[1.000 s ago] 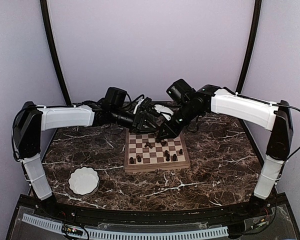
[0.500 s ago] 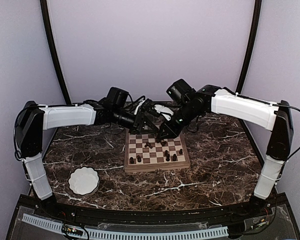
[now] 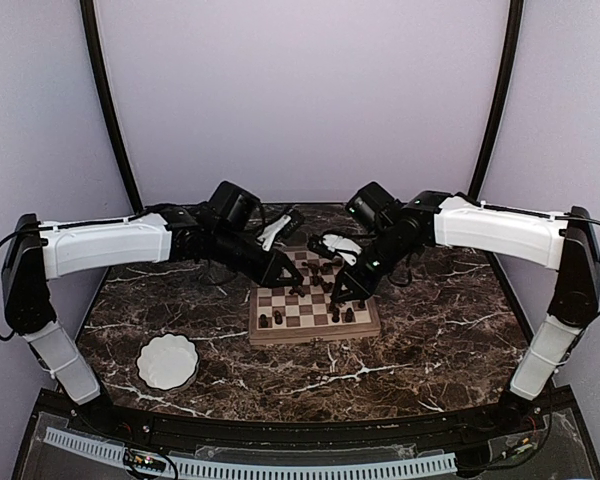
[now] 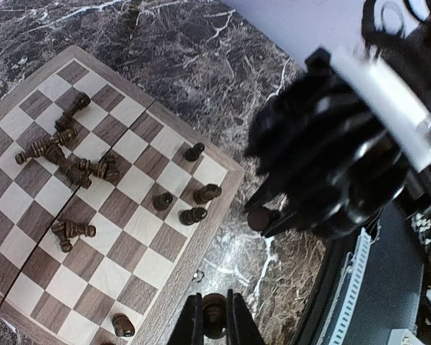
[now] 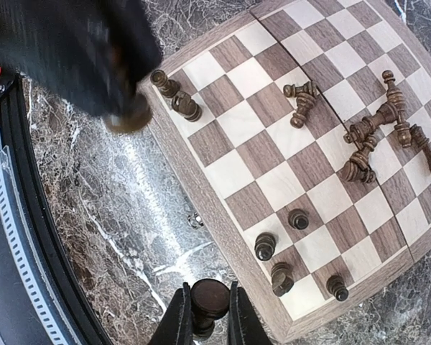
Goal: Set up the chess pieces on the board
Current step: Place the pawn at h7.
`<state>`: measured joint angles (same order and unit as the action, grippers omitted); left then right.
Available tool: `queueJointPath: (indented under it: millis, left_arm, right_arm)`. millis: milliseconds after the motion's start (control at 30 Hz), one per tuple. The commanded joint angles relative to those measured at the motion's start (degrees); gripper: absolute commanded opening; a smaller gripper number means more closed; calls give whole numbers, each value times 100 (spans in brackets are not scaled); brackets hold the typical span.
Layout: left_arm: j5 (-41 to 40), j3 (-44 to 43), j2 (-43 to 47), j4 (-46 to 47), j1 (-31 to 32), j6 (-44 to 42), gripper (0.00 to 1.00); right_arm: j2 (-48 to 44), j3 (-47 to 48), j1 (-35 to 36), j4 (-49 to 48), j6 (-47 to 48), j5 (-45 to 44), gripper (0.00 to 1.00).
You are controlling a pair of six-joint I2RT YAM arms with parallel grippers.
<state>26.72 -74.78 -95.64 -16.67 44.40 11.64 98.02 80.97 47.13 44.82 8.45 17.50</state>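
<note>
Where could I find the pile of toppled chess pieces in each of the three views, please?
Top external: pile mid-board, toward the far side.
Left wrist: pile upper left.
Right wrist: pile at the right edge.
Shared landmark: the light wood rim of the board.

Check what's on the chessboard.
Dark chess pieces: several upright near one rim, others toppled mid-board. From the top view, left arm and right arm cover far corners of the board.
</note>
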Motion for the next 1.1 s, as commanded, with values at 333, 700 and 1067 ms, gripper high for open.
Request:
queueJointPath:
  millis: [333,700,1067]
  left_arm:
    - [-2046,451,-155,294,225,-522,3]
    - [-2915,408,-429,-65,244,-119,2]
    - [-2858,798,-315,-390,244,802,3]
  right_arm:
    - [-347,-165,41,-156,-89,-221,4]
    - [-354,-186,44,-123,-90,-305,4]
    - [-303,-149,42,-157,-63,-298,4]
